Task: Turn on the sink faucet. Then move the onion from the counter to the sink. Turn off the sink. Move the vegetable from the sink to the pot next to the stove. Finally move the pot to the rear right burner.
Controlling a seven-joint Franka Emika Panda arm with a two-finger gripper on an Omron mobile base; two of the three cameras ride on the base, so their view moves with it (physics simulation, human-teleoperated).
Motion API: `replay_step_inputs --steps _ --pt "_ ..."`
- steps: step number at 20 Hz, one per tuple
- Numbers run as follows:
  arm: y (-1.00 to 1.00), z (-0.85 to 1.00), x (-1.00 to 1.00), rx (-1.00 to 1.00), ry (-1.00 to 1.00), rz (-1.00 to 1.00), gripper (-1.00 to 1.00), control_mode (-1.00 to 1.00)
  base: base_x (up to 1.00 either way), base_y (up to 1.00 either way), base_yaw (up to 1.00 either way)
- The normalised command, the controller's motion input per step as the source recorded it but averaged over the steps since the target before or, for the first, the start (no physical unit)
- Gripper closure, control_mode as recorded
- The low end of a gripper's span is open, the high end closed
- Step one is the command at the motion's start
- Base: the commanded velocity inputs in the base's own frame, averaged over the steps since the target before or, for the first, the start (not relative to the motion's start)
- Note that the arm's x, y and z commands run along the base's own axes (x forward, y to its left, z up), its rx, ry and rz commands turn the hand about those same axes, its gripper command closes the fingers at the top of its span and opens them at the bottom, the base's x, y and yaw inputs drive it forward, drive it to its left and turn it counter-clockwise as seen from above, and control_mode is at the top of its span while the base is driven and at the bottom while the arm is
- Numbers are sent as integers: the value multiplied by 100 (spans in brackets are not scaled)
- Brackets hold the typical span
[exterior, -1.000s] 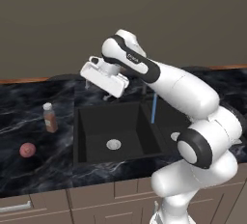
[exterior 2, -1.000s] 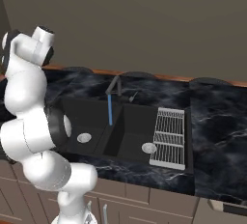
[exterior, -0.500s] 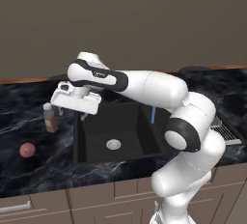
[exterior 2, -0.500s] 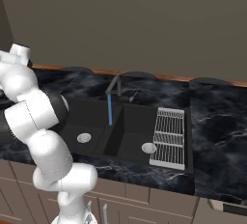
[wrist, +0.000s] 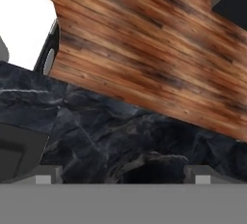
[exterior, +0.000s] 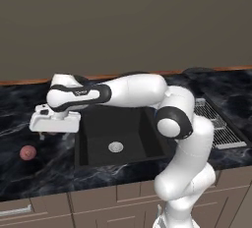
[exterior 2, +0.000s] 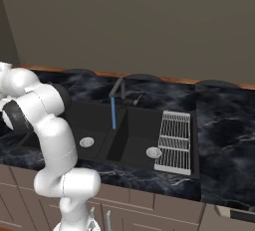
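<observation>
The onion [exterior: 28,152], a small reddish-pink ball, lies on the black marble counter [exterior: 39,175] left of the sink [exterior: 93,119]. My gripper [exterior: 51,132] hangs over the counter at the sink's left rim, up and to the right of the onion and apart from it. In the hand view the gripper [wrist: 123,177] is open, its fingertips [wrist: 48,175] wide apart over dark marble [wrist: 96,126] with nothing between them. The slim black faucet [exterior 2: 118,88] stands behind the double sink [exterior 2: 64,125], and a blue stream of water [exterior 2: 113,113] runs from its spout.
A silver wire rack [exterior 2: 174,140] lies over the sink's right side; it is also at the right in the left base view [exterior: 216,124]. Round silver drains [exterior 2: 86,142] sit in the basins. Beyond the counter's front edge the hand view shows wooden floor [wrist: 144,49].
The arm has swung left and down, from above the sink to over the counter left of it, nearer the onion. The jaws stayed open. Water keeps running.
</observation>
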Motion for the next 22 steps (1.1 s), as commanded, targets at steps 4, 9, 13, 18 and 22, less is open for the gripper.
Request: replay_step_inputs --steps 4,9,13,18,22 --pt "13 -14 -2 0 -4 -1 -100 -100 0 0 0" --pt "8 -15 3 -2 0 0 -100 -100 0 0 0" --pt "12 -11 5 0 0 0 -100 -100 0 0 0" --pt "16 -13 5 0 0 0 -100 -100 0 0 0" --pt "7 -16 2 0 0 -1 -100 -100 0 0 0"
